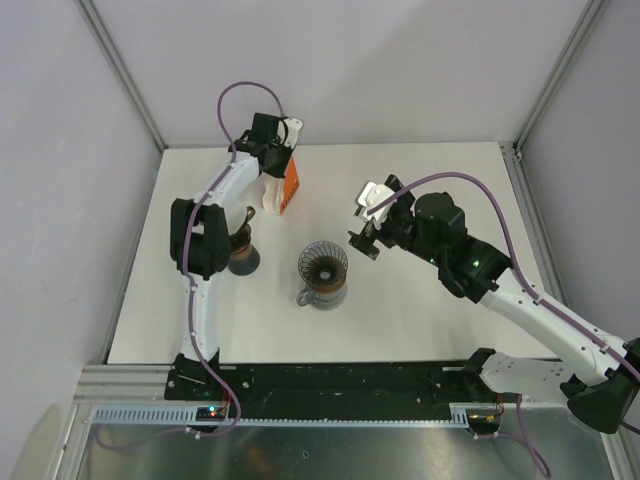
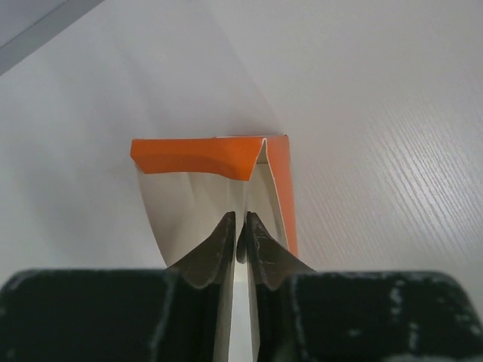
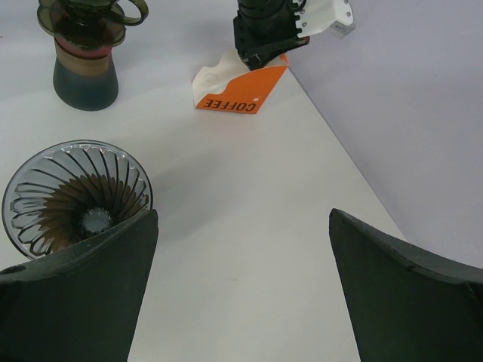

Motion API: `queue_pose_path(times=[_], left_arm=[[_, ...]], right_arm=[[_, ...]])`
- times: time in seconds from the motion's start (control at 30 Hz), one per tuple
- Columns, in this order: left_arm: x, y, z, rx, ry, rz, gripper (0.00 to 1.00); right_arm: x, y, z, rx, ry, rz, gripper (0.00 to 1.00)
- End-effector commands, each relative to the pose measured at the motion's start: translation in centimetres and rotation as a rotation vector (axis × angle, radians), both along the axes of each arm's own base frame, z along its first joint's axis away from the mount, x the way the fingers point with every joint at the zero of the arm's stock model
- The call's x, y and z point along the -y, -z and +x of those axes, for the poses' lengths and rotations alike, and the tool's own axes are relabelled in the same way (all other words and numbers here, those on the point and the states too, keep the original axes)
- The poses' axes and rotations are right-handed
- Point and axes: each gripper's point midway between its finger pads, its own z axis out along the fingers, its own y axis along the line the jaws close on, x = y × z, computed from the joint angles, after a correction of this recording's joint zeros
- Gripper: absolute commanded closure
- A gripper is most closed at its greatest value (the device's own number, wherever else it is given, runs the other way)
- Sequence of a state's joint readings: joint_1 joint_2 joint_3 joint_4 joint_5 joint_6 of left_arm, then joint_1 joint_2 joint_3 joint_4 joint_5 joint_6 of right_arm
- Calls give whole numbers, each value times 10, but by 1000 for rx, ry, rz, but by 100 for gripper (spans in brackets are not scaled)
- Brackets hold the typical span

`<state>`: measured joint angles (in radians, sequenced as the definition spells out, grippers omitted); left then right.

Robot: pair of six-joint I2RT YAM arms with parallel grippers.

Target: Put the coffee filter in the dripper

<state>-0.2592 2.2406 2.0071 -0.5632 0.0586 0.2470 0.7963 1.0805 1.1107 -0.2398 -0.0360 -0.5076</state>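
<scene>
The left end effector (image 2: 240, 230), jaws nearly together, pinches a white coffee filter (image 2: 192, 219) inside the orange box (image 1: 288, 190) (marked COFFEE) on the worktop (image 1: 420, 320). The right end effector (image 3: 243, 220) gapes empty near the glass dripper (image 1: 323, 266).

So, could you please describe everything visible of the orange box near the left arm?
The orange box looks like thin cardboard, orange outside with dark COFFEE lettering, white inside. It sits on the table near the far edge, its top open. The left pincer reaches into the opening, nearly closed.

Robotics lab test cell: white table (image 1: 420, 320), bare grey walls (image 1: 400, 70), aluminium frame post (image 1: 120, 70).
</scene>
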Motion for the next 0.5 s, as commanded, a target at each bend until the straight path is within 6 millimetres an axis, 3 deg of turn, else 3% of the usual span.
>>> queue_pose_path(times=[0.0, 0.1, 0.23, 0.47], left_arm=[[4, -16, 10, 43, 2, -38, 89], [4, -21, 10, 48, -2, -45, 98], [0, -37, 6, 72, -16, -46, 100], [-11, -87, -6, 147, -53, -71, 100]], right_arm=[[0, -15, -1, 39, -3, 38, 1], [1, -16, -1, 41, -3, 39, 1], [1, -16, -2, 41, -2, 40, 1], [0, -20, -2, 47, -2, 54, 1]])
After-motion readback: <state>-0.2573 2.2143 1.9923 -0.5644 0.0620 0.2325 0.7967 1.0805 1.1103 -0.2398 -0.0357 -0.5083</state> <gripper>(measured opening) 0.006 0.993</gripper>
